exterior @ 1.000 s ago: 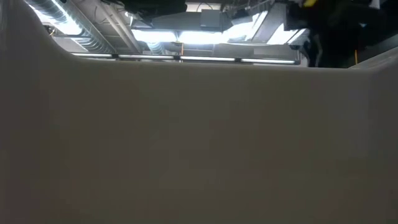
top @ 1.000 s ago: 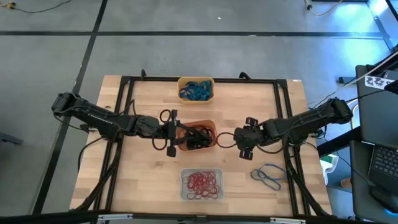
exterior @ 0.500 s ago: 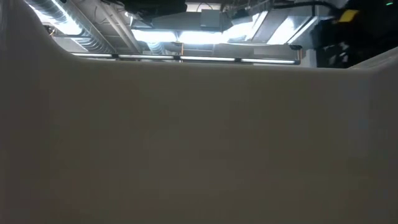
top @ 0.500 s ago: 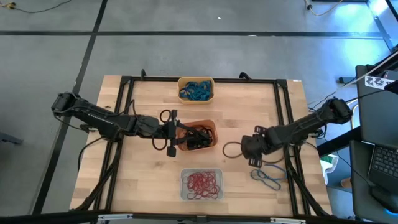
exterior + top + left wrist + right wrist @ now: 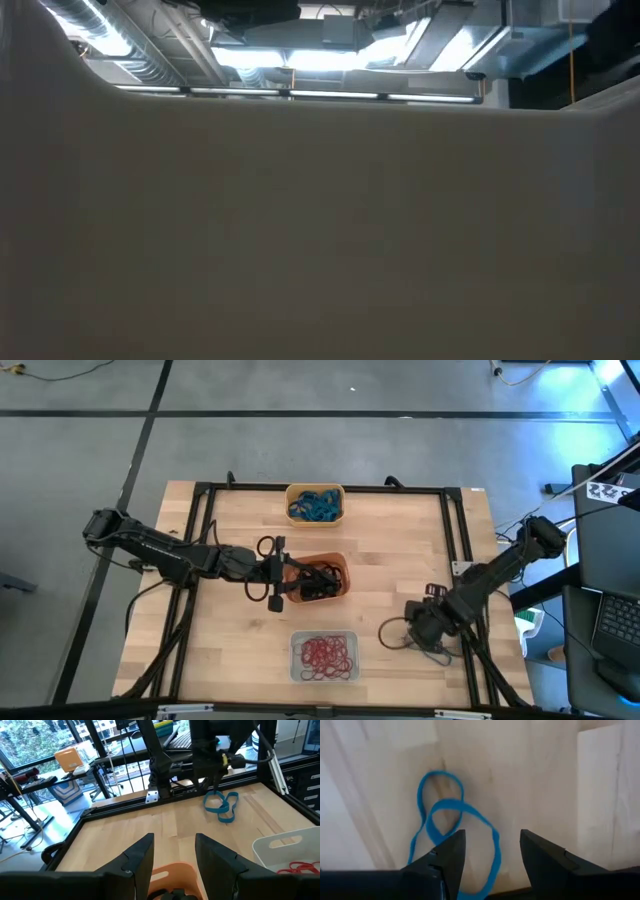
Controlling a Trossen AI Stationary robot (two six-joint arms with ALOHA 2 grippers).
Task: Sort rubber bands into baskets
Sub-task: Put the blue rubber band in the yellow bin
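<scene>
Loose blue rubber bands [image 5: 445, 827] lie flat on the wooden table near its right near corner; they also show in the left wrist view [image 5: 220, 805]. My right gripper [image 5: 420, 630] is open just above them, fingers pointing down, touching nothing. My left gripper [image 5: 276, 572] is open at the left end of the red-orange basket [image 5: 338, 570], which holds black bands [image 5: 315, 582]. The yellow-orange basket [image 5: 315, 488] at the far side holds blue bands. The pale basket [image 5: 324, 636] at the near side holds red bands [image 5: 325, 655].
A black frame [image 5: 455, 530] runs around the table's work area; its right rail passes close to my right arm. The low view is blocked by a pale wall [image 5: 320, 230] right in front of the camera. Bare wood lies between the baskets and the rails.
My right gripper has gone from beside the red-orange basket toward the table's near and right edges, ending over the loose blue bands. The bands lie where they were.
</scene>
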